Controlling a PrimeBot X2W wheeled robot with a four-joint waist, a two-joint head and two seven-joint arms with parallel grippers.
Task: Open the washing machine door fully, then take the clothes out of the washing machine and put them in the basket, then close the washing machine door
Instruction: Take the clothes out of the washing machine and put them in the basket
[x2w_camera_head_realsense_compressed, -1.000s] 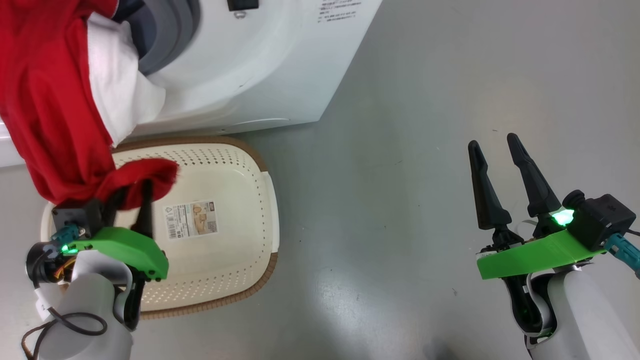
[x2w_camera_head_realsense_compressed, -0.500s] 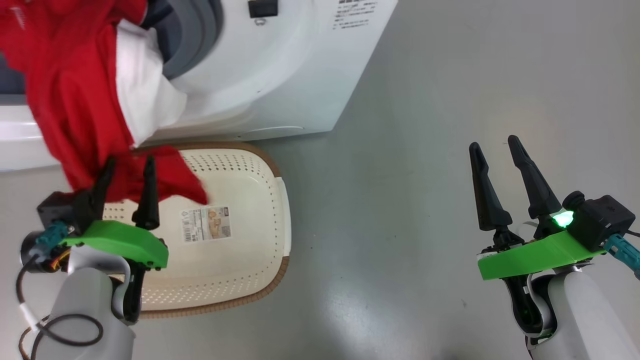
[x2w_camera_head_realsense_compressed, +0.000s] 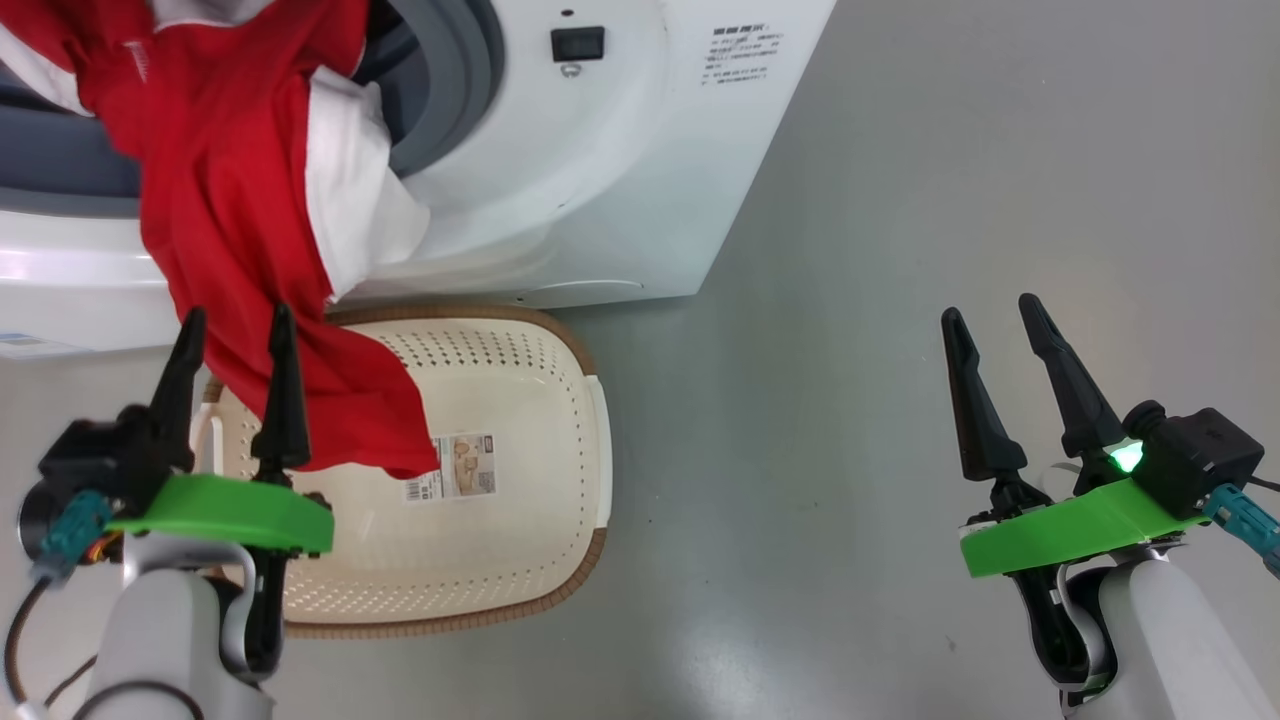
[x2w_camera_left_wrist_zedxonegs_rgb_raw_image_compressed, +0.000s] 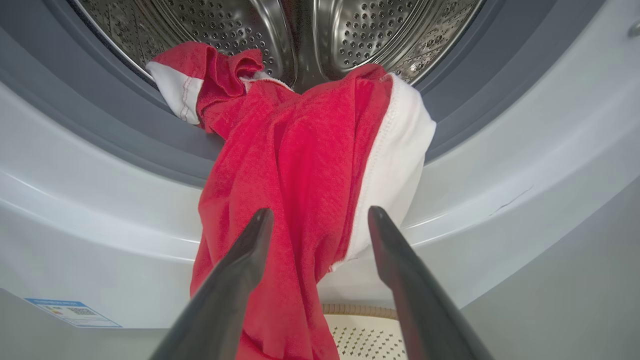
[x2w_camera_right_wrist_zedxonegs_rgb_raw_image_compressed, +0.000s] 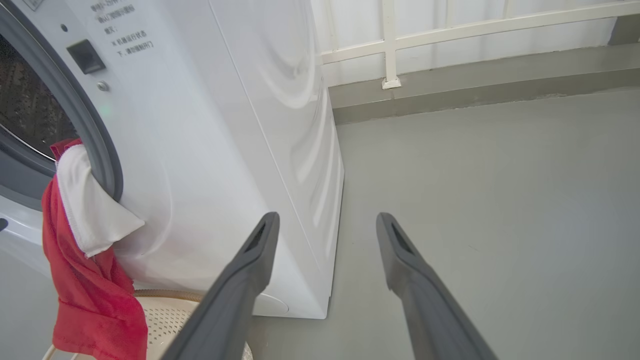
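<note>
Since a second ago: let go of the clothes (x2w_camera_head_realsense_compressed: 230, 200) with the left fingers (x2w_camera_head_realsense_compressed: 283, 400), earlier pinched on a red fold, now spread wide and gripping nothing. Also looking higher from the head, with more of the washing machine (x2w_camera_head_realsense_compressed: 620, 150) in sight and no shift of the machine itself. Draped red and white out of the drum (x2w_camera_left_wrist_zedxonegs_rgb_raw_image_compressed: 350, 30), over the grey gasket (x2w_camera_left_wrist_zedxonegs_rgb_raw_image_compressed: 75, 115) and down the white front, lower end inside the basket (x2w_camera_head_realsense_compressed: 520, 560) on the floor (x2w_camera_head_realsense_compressed: 900, 200). From the left wrist, hanging between and just beyond both fingertips; touching or not, cannot tell. At the right fingers (x2w_camera_head_realsense_compressed: 975, 410): spread just as wide, empty, well apart above the floor.
</note>
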